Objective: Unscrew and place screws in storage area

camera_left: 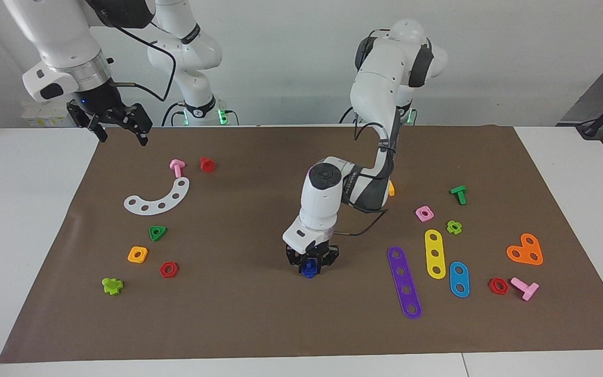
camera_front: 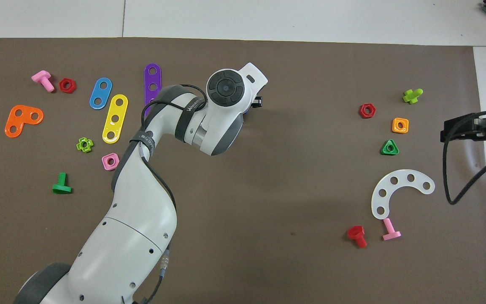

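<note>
A small blue screw stands on the brown mat at mid table. My left gripper points straight down and is closing around the blue screw, low on the mat. In the overhead view the left wrist hides almost all of the screw. The storage area is bare mat toward the right arm's end, around a green triangle, an orange square, a red hexagon and a white curved strip. My right gripper waits open and empty above the mat's corner at that end.
A pink bolt, a red bolt and a lime cross piece lie near the storage area. Toward the left arm's end lie purple, yellow and blue strips, an orange heart plate and several small nuts and bolts.
</note>
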`<state>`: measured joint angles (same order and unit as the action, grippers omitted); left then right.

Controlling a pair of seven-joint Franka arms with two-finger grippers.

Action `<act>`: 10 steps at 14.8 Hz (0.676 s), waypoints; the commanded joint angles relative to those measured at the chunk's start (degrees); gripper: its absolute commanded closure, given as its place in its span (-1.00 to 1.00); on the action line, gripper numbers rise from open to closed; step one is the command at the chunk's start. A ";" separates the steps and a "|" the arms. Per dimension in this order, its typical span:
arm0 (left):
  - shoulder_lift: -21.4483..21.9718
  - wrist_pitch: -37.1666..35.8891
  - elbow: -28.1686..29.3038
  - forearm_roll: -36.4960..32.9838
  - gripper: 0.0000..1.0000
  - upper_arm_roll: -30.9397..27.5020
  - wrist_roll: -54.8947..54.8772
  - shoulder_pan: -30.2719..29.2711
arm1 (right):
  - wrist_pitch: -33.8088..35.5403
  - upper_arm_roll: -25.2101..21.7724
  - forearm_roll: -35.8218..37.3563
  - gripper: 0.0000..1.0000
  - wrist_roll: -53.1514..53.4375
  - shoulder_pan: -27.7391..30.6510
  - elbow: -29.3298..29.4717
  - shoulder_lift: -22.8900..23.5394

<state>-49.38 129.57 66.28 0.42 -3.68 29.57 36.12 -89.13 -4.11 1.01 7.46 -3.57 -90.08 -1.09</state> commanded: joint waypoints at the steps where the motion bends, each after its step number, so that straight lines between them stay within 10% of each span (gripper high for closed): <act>1: -0.02 -1.34 -0.53 -1.21 -0.03 -1.24 1.89 0.62 | -0.87 0.33 -0.04 -1.00 0.54 0.40 -1.68 -1.37; 10: -0.11 -4.67 -2.37 -0.86 -0.01 -1.42 4.09 0.62 | -0.87 0.33 -0.04 -1.00 0.54 0.32 -1.68 -1.37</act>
<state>-49.38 127.38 65.41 0.42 -4.18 32.10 36.12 -89.13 -4.11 1.01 7.46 -3.57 -90.08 -1.09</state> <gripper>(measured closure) 0.493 0.000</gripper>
